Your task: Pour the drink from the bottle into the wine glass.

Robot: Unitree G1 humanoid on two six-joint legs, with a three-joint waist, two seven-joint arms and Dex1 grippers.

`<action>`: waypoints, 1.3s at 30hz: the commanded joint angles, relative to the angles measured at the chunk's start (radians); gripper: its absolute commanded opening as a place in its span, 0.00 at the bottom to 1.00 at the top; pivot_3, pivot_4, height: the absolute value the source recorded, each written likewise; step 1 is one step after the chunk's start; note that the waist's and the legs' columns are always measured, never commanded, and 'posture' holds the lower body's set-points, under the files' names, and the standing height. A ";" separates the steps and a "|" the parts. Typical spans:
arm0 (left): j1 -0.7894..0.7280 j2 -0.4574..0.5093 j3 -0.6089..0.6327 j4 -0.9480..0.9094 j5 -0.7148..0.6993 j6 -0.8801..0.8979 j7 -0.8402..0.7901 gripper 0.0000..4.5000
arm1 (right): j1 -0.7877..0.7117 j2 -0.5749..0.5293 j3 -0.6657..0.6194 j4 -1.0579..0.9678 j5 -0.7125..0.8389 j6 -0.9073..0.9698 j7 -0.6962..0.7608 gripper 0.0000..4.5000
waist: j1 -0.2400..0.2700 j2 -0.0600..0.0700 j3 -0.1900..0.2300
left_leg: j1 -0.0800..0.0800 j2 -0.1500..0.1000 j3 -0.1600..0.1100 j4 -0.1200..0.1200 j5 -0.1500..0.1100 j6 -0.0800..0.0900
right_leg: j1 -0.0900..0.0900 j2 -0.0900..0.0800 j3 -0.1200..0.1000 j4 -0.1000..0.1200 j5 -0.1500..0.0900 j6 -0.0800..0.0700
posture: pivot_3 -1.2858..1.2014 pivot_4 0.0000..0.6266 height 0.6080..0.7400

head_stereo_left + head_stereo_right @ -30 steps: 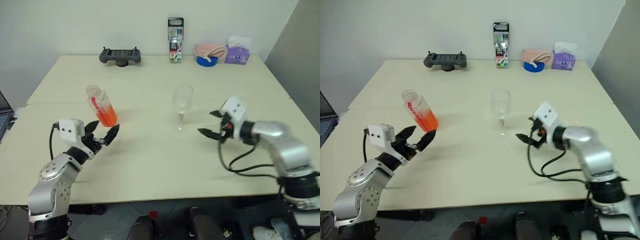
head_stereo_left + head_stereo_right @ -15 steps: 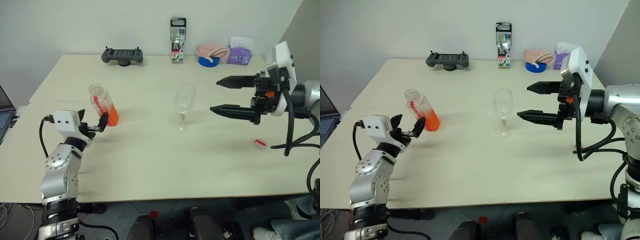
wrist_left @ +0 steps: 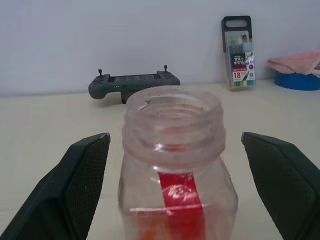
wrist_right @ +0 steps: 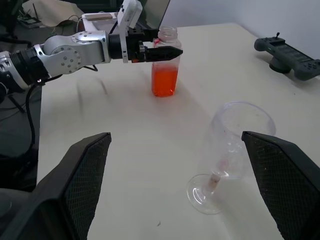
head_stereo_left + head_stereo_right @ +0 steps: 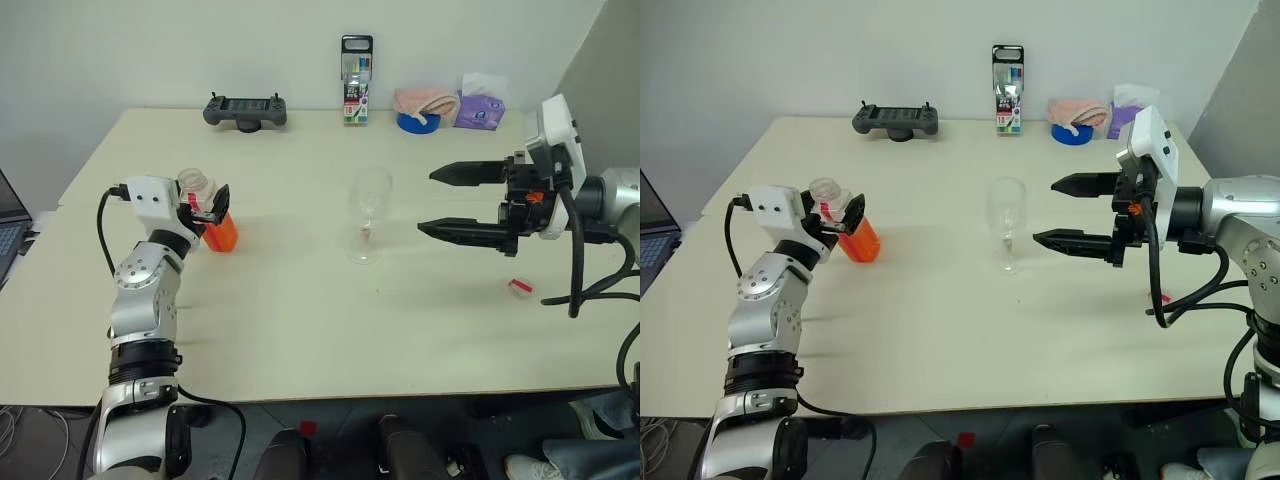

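The table (image 5: 300,320) is carrying all items. The right claw (image 5: 452,201) is hovering above the table surface with its fingers spread wide and released, pointing toward the wine glass (image 5: 368,212), which is standing upright just beyond its fingertips and not touching them. The left claw (image 5: 203,207) is also standing fully released, its two fingers flanking the bottle (image 5: 208,212); in the left wrist view the bottle (image 3: 175,175) is sitting between the fingers with a gap on each side, uncapped, its open mouth facing up. The bottle is standing upright on the table, with the drink (image 5: 222,234) filling its lower part. A small red cap (image 5: 518,288) is lying on the table below and to the outer side of the right claw. Well beyond both claws, along the far table edge, are sitting a black controller (image 5: 245,110), a marker pack (image 5: 355,67), a blue roll (image 5: 415,122) and a purple tissue pack (image 5: 480,107).
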 commanded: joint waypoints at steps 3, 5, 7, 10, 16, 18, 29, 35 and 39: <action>-0.044 0.006 -0.014 0.020 0.016 -0.005 0.010 1.00 | 0.019 -0.019 -0.011 -0.015 0.003 -0.008 -0.035 0.99 | 0.000 0.000 0.000 | 0.000 0.000 0.000 0.000 0.000 0.000 | 0.000 0.000 0.000 0.000 0.000 0.000 | 0.52 0.24 1.00; -0.046 0.006 -0.015 0.024 0.015 -0.007 0.011 1.00 | 0.022 -0.021 -0.010 -0.014 0.001 -0.009 -0.042 0.99 | -0.001 0.000 0.000 | 0.000 0.000 0.000 0.000 0.000 0.000 | 0.000 0.000 0.000 0.000 0.000 0.000 | 0.52 0.24 1.00; -0.049 0.008 -0.018 0.029 0.019 -0.009 0.010 1.00 | 0.027 -0.023 -0.010 -0.016 0.003 -0.008 -0.046 0.99 | 0.000 0.000 0.000 | 0.000 0.000 0.000 0.000 0.000 0.000 | 0.000 0.000 0.000 0.000 0.000 0.000 | 0.52 0.24 1.00; -0.044 0.008 -0.021 0.030 0.025 -0.011 0.012 1.00 | 0.031 -0.026 -0.007 -0.021 0.005 -0.003 -0.054 0.99 | 0.000 0.000 0.000 | 0.000 0.000 0.000 0.000 0.000 0.000 | 0.000 0.000 0.000 0.000 0.000 0.000 | 0.52 0.24 1.00; -0.036 0.005 -0.017 0.034 0.025 -0.014 0.013 1.00 | 0.024 -0.024 0.004 -0.021 0.009 -0.003 -0.064 0.99 | 0.000 0.000 0.000 | 0.000 0.000 0.000 0.000 0.000 0.000 | 0.000 0.000 0.000 0.000 0.000 0.000 | 0.52 0.24 1.00; -0.032 0.004 -0.015 0.038 0.023 -0.018 0.011 0.91 | 0.018 -0.023 0.008 -0.022 0.013 -0.001 -0.067 1.00 | 0.000 0.000 0.000 | 0.000 0.000 0.000 0.000 0.000 0.000 | 0.000 0.000 0.000 0.000 0.000 0.000 | 0.52 0.24 1.00; -0.045 0.005 -0.012 0.094 0.022 -0.059 0.007 0.48 | 0.001 -0.025 0.011 -0.019 0.015 0.000 -0.076 1.00 | 0.000 0.000 0.000 | 0.000 0.000 0.000 0.000 0.000 0.000 | 0.000 0.000 0.000 0.000 0.000 0.000 | 0.52 0.24 1.00; -0.134 0.040 -0.065 0.053 0.029 -0.077 -0.093 0.48 | 0.047 -0.004 -0.055 -0.044 0.002 0.003 -0.180 1.00 | 0.001 -0.001 0.000 | 0.000 0.000 0.000 0.001 0.000 0.000 | 0.000 0.000 0.000 0.001 0.000 0.000 | 0.52 0.24 1.00; -0.267 0.084 -0.183 0.050 0.097 -0.142 -0.238 0.48 | 0.187 0.057 -0.171 -0.158 0.005 -0.056 -0.292 1.00 | 0.013 -0.005 0.002 | -0.003 0.000 -0.002 0.001 0.000 0.000 | -0.001 0.000 -0.002 0.000 0.002 -0.003 | 0.52 0.24 1.00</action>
